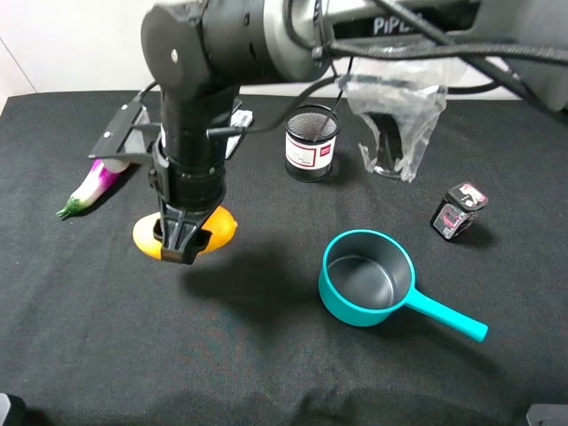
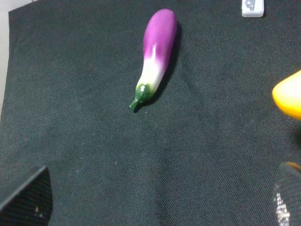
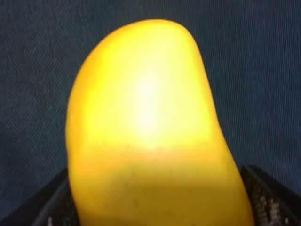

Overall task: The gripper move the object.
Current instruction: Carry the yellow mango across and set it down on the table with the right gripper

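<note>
The yellow-orange mango (image 1: 224, 227) is held above the black cloth at the left of the table. My right gripper (image 1: 182, 241) reaches across from the upper right and stands straight down over it. In the right wrist view the mango (image 3: 146, 117) fills the frame, and the black fingers (image 3: 270, 197) press against both its sides, so the right gripper (image 3: 155, 209) is shut on it. My left gripper (image 2: 157, 207) is open and empty, its fingers (image 2: 28, 197) wide apart. An edge of the mango (image 2: 289, 96) shows beside it.
A purple-and-white eggplant (image 1: 93, 186) (image 2: 157, 47) lies left of the mango. A teal saucepan (image 1: 366, 277) stands at centre right. A black mesh cup (image 1: 311, 142), a crumpled clear plastic bag (image 1: 395, 133) and a small black-and-pink box (image 1: 460, 210) stand further back.
</note>
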`<move>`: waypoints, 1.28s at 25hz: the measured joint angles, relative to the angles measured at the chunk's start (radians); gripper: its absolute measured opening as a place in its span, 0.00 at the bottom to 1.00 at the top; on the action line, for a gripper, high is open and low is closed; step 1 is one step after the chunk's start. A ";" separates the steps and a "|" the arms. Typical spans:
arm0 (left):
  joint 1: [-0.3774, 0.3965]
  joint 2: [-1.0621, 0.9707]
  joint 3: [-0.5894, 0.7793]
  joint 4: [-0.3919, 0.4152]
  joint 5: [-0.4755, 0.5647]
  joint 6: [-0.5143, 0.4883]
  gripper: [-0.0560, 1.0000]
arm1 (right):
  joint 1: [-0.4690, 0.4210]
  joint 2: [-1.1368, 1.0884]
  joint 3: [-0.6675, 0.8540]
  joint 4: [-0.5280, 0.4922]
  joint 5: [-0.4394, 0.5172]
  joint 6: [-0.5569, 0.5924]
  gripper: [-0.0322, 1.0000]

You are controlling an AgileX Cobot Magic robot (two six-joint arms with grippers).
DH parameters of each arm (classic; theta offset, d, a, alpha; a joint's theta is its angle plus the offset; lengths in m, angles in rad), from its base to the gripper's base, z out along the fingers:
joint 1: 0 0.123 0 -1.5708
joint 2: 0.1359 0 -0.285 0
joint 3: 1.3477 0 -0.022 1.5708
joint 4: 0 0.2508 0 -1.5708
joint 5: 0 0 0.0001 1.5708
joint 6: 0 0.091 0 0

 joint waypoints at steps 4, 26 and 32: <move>0.000 0.000 0.000 0.000 0.000 0.000 0.99 | -0.026 -0.010 -0.033 -0.006 0.066 0.056 0.52; 0.000 0.000 0.000 0.000 0.000 0.000 0.99 | -0.235 -0.182 -0.047 -0.020 0.203 0.187 0.52; 0.000 0.000 0.000 0.000 0.000 0.000 0.99 | -0.301 -0.224 -0.047 -0.020 0.204 0.193 0.52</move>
